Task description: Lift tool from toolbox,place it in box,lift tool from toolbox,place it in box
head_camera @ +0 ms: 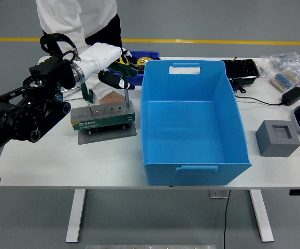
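In the upper left of the frame our white five-fingered left hand (110, 62) sits over the green T-shaped handle (125, 70) of a tool standing upright in the grey-green slotted tool holder (102, 115). The fingers curl around that handle, though we cannot tell how firm the grasp is. A second green-handled tool (86, 94) stands in the holder further left. The large open blue plastic box (194, 122) lies just right of the holder at centre frame. We judge the lift is about to begin. To do it well, we should draw the tool straight up along its shaft until the tip clears its slot, so the holder does not tip. Then we carry it right over the box's near wall. A person in a white top (74, 18) stands behind, at the top left.
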{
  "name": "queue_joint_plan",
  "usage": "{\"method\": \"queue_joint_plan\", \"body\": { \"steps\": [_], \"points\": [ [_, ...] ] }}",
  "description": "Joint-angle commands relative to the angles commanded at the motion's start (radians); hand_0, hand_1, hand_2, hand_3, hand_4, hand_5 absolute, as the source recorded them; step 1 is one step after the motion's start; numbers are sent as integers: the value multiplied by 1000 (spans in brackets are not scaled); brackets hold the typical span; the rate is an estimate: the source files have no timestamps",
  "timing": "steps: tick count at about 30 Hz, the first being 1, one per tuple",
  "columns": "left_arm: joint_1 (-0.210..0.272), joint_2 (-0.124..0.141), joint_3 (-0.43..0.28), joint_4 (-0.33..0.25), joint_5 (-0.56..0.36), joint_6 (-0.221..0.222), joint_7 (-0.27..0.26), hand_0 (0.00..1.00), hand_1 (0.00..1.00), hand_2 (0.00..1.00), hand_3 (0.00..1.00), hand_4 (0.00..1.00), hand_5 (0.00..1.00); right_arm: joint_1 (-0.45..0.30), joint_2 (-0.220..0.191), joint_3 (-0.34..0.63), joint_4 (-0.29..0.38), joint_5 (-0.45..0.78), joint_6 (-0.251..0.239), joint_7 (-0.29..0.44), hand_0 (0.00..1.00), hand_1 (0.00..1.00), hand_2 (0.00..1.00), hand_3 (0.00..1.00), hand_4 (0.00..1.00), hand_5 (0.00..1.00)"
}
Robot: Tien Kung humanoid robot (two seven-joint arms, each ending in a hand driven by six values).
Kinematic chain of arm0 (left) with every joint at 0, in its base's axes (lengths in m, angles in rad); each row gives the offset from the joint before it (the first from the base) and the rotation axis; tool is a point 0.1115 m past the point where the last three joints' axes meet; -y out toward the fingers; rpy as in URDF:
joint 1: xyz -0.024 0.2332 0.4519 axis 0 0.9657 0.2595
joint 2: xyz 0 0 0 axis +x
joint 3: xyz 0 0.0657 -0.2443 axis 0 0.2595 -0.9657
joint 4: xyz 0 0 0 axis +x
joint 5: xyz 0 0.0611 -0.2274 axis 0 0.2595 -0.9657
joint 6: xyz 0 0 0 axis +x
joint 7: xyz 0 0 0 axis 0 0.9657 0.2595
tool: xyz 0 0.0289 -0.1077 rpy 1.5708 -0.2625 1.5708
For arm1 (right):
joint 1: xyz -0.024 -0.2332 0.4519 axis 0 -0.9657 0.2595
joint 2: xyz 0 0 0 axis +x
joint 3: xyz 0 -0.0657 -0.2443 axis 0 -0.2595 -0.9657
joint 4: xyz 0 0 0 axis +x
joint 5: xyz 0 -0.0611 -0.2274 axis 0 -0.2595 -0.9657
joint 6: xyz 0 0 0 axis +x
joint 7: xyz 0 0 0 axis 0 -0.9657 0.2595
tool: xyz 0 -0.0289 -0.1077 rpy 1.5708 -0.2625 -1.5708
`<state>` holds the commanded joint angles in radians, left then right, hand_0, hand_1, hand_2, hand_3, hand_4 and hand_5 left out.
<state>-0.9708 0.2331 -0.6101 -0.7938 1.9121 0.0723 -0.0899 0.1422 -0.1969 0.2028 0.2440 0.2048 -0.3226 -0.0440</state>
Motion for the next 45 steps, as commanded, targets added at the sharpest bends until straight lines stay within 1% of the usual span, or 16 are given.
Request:
{"method": "queue_joint_plan", "body": {
  "steps": [4,5,10,11,13,16,17,21,22,23,28,34,35,40,41,45],
  "points": [
    [4,-10,10,20,2,14,6,702,578,615,668,998,685,-2,0,6,1,-12,-1,-4,679,641,714,563,792,726],
    [5,-12,12,23,1,19,8,627,500,558,628,998,722,-2,1,7,1,-13,-1,-4,680,640,714,563,792,726],
    [7,-24,22,39,-4,54,15,627,500,558,628,998,722,-3,1,10,1,-18,-2,-5,680,640,714,563,792,726],
    [7,-26,23,43,-5,62,17,525,430,460,567,998,764,-3,1,10,1,-20,-2,-6,678,640,714,563,793,725],
    [7,-30,24,50,-8,73,20,525,430,460,567,998,764,-2,0,12,1,-23,-2,-7,678,640,714,563,793,725],
    [7,-37,26,63,-13,102,24,525,430,460,567,998,764,-1,0,13,2,-25,-3,-7,678,640,714,563,793,725],
    [6,-39,28,67,-14,110,25,475,352,382,512,998,772,0,0,13,2,-25,-3,-7,679,640,714,563,794,725],
    [6,-45,31,77,-12,134,32,475,352,382,512,998,772,2,0,12,2,-24,-3,-7,679,640,714,563,794,725],
    [6,-46,32,79,-10,136,35,475,352,382,512,998,772,2,0,11,2,-22,-3,-6,679,640,714,563,794,725],
    [6,-46,34,81,-8,136,38,433,292,320,444,998,801,3,0,10,2,-18,-3,-5,681,640,714,563,794,725],
    [6,-51,39,91,-9,137,48,433,292,320,444,998,801,7,-1,7,2,-14,-3,-4,681,640,714,563,794,725],
    [5,-58,45,111,-16,142,51,423,278,305,421,998,811,10,-2,7,3,-16,-3,-5,678,641,715,563,794,727],
    [5,-59,45,114,-17,144,51,387,260,285,373,998,823,11,-2,8,3,-17,-3,-6,679,640,715,563,794,726],
    [4,-64,42,136,-20,160,56,387,260,285,373,998,823,14,-3,10,3,-23,-3,-7,679,640,715,563,794,726],
    [4,-64,42,140,-21,163,58,336,180,209,287,998,831,15,-3,9,3,-22,-3,-7,680,642,715,563,794,724],
    [4,-68,39,155,-26,161,73,336,180,209,287,998,831,17,-4,5,3,-15,-3,-4,680,642,715,563,794,724]
  ]
}}
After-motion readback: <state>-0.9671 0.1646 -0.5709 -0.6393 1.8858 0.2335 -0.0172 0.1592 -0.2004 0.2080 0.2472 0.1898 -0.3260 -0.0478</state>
